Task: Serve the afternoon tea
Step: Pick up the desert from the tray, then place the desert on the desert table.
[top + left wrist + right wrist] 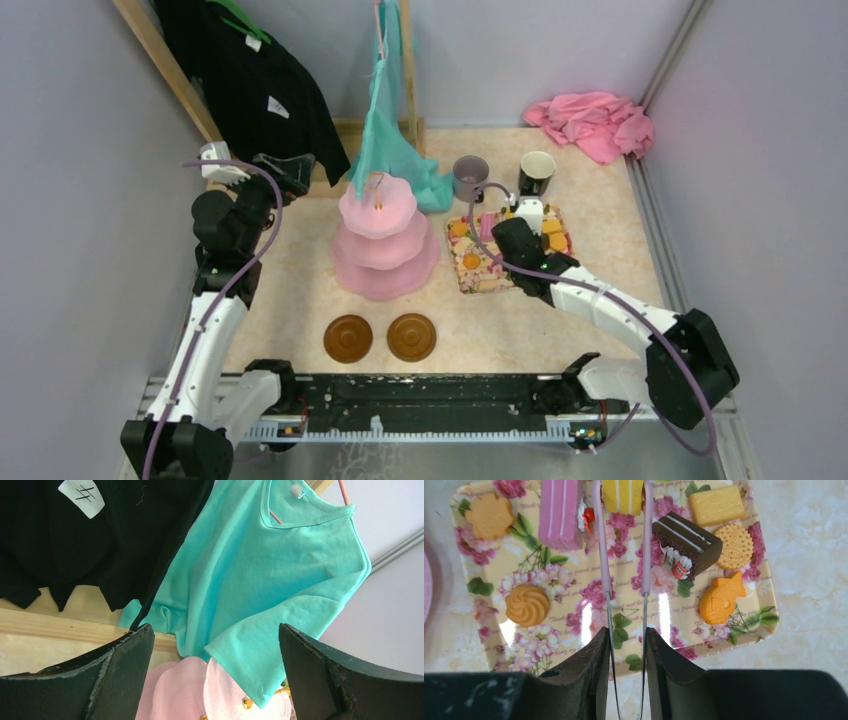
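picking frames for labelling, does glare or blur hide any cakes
Right wrist: white glare patches on the floral tray beside the tongs, cakes sharp. Top external: evenly lit, but the right arm covers part of the tray. Left wrist: sharp, no cakes.

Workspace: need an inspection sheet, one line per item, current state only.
Surface: beige marbled table, no spills seen.
Job's things: pink stand, tiers look bare; toy cakes on floral tray; grey mug and black mug behind the tray; two brown discs near the front.
Clutter: pink cloth in the back right corner; teal shirt and black garment hanging at the back.
Grippers: left hand open, raised, facing the shirt; right hand shut on tongs, whose tips flank the yellow cake.
Cables: a purple cable along each arm, no snag seen.
Surroundings: grey walls.
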`<state>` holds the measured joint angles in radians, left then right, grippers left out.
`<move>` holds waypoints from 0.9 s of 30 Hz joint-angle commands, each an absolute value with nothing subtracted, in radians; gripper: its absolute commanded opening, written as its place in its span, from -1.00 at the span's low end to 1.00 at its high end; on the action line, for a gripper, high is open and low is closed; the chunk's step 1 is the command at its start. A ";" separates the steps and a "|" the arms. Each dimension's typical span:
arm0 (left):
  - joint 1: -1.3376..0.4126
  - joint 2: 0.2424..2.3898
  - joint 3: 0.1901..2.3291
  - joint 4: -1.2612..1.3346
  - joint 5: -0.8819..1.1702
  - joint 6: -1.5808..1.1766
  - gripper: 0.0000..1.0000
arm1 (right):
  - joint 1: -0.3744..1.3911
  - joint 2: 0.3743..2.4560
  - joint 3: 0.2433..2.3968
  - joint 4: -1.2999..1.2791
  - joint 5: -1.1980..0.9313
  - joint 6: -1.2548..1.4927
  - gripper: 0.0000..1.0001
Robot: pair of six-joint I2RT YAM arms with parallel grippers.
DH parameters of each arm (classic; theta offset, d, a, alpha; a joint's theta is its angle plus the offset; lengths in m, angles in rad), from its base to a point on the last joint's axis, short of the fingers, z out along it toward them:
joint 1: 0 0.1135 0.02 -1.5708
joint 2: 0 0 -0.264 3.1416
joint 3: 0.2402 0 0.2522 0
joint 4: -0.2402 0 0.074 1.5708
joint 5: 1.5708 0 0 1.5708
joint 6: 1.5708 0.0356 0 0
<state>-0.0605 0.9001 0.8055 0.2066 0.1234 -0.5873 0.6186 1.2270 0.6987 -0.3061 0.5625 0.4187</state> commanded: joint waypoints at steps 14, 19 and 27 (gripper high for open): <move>-0.055 0.871 0.801 0.229 0.103 -0.581 0.97 | 0.640 1.013 0.731 -0.354 0.515 0.393 -1.00; -0.056 0.867 0.797 0.220 0.100 -0.580 0.97 | 0.735 1.009 0.801 -0.393 0.545 0.393 -1.00; -0.056 0.866 0.802 0.202 0.096 -0.565 0.97 | 0.887 1.056 0.904 -0.408 0.591 0.399 -1.00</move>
<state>-0.0605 0.8814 0.8051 0.2001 0.1040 -0.5831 0.8318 1.0351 0.8093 -0.4305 0.5411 0.4019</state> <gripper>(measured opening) 0.987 0.285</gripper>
